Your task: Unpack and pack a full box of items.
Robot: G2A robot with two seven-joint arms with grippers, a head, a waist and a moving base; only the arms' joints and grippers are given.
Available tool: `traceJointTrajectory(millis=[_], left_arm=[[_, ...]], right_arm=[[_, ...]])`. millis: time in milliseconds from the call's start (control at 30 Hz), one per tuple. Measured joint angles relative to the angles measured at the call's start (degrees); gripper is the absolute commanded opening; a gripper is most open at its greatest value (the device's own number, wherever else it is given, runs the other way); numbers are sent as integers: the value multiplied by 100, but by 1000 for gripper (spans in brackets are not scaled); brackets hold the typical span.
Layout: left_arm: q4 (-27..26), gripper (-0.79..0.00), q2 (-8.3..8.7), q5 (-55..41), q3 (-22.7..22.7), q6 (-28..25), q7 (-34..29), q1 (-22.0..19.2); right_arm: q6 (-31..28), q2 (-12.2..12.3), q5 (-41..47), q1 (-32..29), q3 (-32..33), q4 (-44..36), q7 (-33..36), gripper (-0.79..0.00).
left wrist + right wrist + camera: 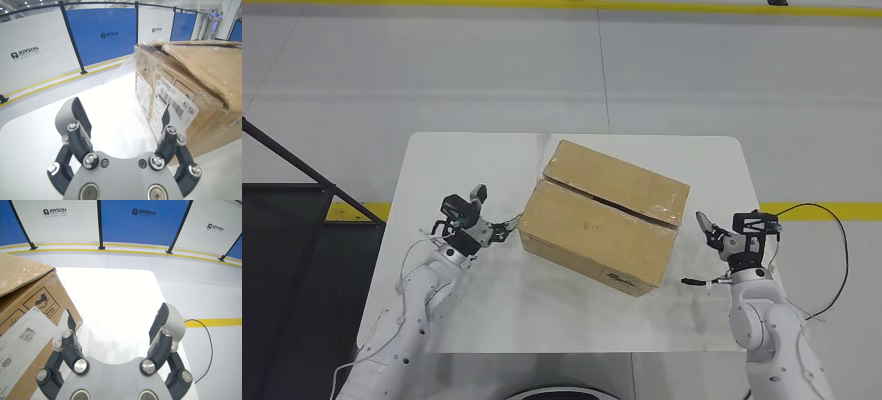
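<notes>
A brown cardboard box (604,216) lies skewed on the middle of the white table (682,160), its top flaps down and a seam across the top. Its end faces carry white labels (170,102) (22,340), and loose clear tape hangs at one corner (121,70). My left gripper (499,231) (122,113) stands open just beside the box's left end, one finger close to the labelled face. My right gripper (708,250) (115,319) stands open by the box's right end, with nothing between its fingers.
Bare table surface lies in front of the box and at both sides. A thin black cable (832,250) runs over the floor to the right of the table. Yellow floor lines (812,210) and fence panels (132,220) surround the area.
</notes>
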Motion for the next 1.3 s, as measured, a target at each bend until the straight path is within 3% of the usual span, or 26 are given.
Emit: traceJointTrajectory(millis=[433, 767, 933, 1300], left_arm=[[-341, 0, 46, -91, -54, -464, 263, 478], [-710, 0, 81, 83, 21, -762, 390, 824], [-773, 0, 101, 166, 14, -851, 453, 938], [-491, 0, 165, -646, -850, -257, 346, 1155]], right_arm=[[31, -46, 78, 616, -179, 627, 214, 0], [-1079, -1, 462, 915, -79, 1017, 285, 0], [-1339, 17, 516, 1043, -70, 1109, 364, 0], [-1576, -3, 477, 1470, -413, 1404, 484, 0]])
